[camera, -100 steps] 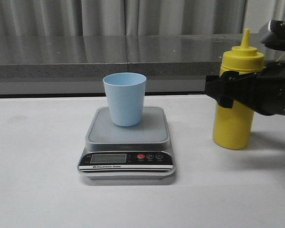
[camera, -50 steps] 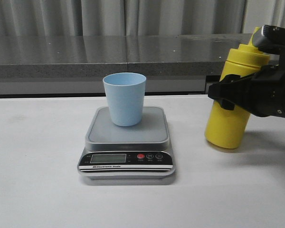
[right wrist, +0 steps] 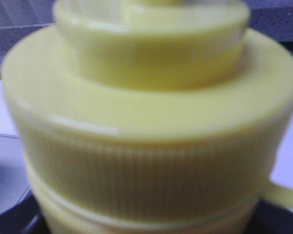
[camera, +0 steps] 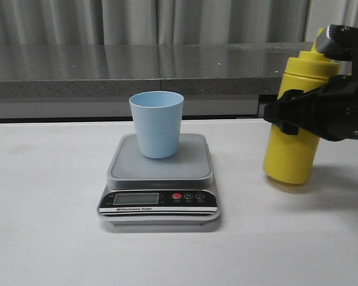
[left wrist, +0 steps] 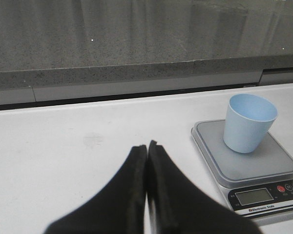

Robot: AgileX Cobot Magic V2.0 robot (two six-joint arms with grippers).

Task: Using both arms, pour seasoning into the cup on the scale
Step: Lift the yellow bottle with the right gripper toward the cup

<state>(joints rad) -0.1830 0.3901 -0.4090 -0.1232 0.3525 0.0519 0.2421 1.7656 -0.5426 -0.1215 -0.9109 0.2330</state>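
Note:
The yellow seasoning bottle [camera: 288, 152] is at the right of the table, leaning with its top to the right. My right gripper [camera: 293, 115] is shut around its upper body, below the cap. The ribbed yellow cap [right wrist: 151, 146] fills the right wrist view, and the arm hides most of the nozzle. The pale blue cup [camera: 157, 124] stands upright and empty on the scale [camera: 167, 168], left of the bottle. My left gripper [left wrist: 147, 147] is shut and empty over the bare table, to the left of the cup [left wrist: 248, 122] and the scale [left wrist: 278, 165]. It is out of the front view.
A grey stone ledge [camera: 137, 68] runs along the back of the white table [camera: 48, 196], with curtains behind it. The scale's black panel [camera: 158, 201] with the display and red button faces the front edge.
My right gripper has tipped the bottle from upright to a lean and raised it slightly. The nozzle has gone behind the arm. The cup, the scale and the left gripper's side are unchanged.

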